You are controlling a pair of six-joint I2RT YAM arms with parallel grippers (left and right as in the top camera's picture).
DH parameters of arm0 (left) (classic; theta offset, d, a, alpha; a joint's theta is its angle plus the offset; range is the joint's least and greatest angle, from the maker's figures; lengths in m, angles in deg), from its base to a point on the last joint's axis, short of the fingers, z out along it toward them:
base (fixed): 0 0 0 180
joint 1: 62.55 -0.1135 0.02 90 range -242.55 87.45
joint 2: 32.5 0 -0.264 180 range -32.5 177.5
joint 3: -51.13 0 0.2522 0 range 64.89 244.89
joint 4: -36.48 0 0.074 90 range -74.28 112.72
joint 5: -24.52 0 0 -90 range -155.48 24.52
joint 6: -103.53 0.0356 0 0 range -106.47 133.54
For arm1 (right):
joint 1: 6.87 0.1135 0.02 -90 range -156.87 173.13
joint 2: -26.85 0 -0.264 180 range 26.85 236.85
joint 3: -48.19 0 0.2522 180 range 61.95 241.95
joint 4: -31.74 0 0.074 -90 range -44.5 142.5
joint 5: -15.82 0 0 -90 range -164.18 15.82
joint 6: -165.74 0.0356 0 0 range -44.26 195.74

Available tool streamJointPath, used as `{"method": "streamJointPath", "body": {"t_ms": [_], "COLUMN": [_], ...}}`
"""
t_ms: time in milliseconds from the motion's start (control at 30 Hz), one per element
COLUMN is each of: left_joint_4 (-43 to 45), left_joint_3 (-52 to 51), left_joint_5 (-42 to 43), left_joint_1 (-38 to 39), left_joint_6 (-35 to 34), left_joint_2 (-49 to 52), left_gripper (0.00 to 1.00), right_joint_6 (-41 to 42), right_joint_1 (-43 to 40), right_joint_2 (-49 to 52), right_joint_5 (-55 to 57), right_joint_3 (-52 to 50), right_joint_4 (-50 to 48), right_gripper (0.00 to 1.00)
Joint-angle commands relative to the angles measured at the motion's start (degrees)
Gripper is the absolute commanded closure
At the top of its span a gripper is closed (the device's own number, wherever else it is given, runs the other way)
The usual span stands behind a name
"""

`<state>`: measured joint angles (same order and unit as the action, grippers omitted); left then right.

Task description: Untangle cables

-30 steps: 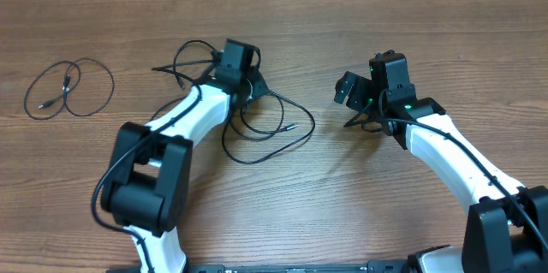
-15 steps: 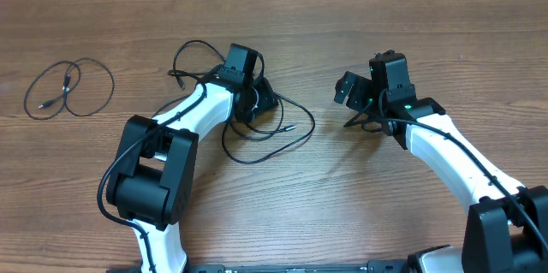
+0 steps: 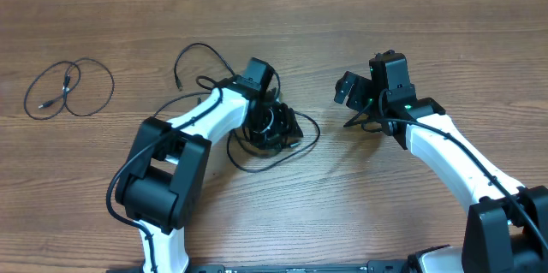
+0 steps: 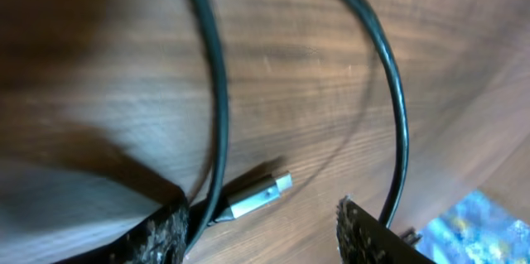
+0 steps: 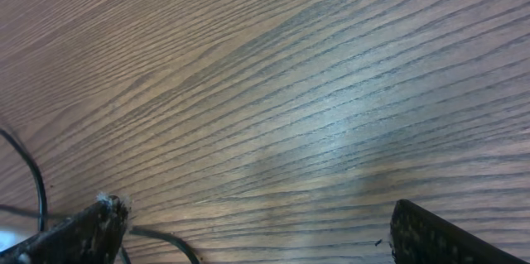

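- 2 cables show on the table [image 3: 428, 16]. The tangled cable [image 3: 253, 164] lies at mid-table in overlapping loops, 1 free end trailing off to the far left of the heap. The second cable [image 3: 67, 85] sits well apart at the left edge, in 2 loose loops, with no arm near it.
- The left gripper [image 3: 276, 123] hangs directly over the tangled cable. The wrist view shows its jaws spread and nothing pinched between them.
- Between those jaws lies the silver plug [image 4: 258, 197], flat on the wood. Its long axis is slanted and runs roughly along the line from 1 fingertip to the other.
- 2 black strands cross the same view. The left strand [image 4: 220, 115] curves down to the plug beside 1 finger [image 4: 166, 232]. The right strand [image 4: 403, 132] passes just outside the other finger.
- Both strands run roughly across the jaw line. Judgement: closing here would bite squarely across a strand, but would take the plug nearly end-on.
- The right gripper [image 3: 351, 89] is set fully wide over bare wood, with nothing between its fingers. The tangled cable lies to its left, near but not touching.
- Judgement: the left arm is far nearer and already sits on the work. The right arm would have to travel left to hold a loop while the plug end is drawn free.
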<state>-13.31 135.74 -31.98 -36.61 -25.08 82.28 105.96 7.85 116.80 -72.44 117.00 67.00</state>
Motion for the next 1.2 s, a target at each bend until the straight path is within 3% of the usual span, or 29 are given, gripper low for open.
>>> {"method": "streamJointPath", "body": {"t_ms": [0, 300, 433, 533, 667, 833, 933, 1167], "left_joint_4": [-1.6, -3.8, -3.8, -3.2, -1.4, 3.5, 5.7, 7.9], "left_joint_3": [-1.7, -1.7, -1.7, -1.7, -1.7, -1.7, -1.7, -1.7], "left_joint_5": [-0.3, -8.2, -18.8, -28.5, -35.3, -36.7, -36.7, -36.6], "left_joint_1": [2.2, 3.1, 3.0, 3.0, 2.9, 2.9, 2.8, 0.2], "left_joint_6": [2.3, 1.0, -0.2, -1.6, -5.6, -6.9, -8.2, -12.9], "left_joint_2": [1.9, -9.8, -17.7, -20.1, -18.9, -14.9, -11.9, -6.8], "left_gripper": [0.41, 0.38, 0.35, 0.43, 0.53, 0.57, 0.72, 0.68], "right_joint_6": [0.1, 0.1, 0.1, 0.1, 0.1, 0.1, 0.1, 0.1], "right_joint_1": [0.2, 0.2, 0.2, 0.2, 0.2, 0.2, 0.2, 0.2], "right_joint_2": [0.0, 0.0, 0.0, 0.0, 0.0, 0.0, 0.0, 0.0], "right_joint_5": [0.5, 0.5, 0.5, 0.5, 0.5, 0.5, 0.5, 0.6], "right_joint_3": [0.1, 0.1, 0.1, 0.1, 0.1, 0.1, 0.1, 0.1], "right_joint_4": [-0.3, -0.3, -0.3, -0.3, -0.4, -0.4, -0.4, -0.3], "right_gripper": [0.0, 0.0, 0.0, 0.0, 0.0, 0.0, 0.0, 0.0]}}
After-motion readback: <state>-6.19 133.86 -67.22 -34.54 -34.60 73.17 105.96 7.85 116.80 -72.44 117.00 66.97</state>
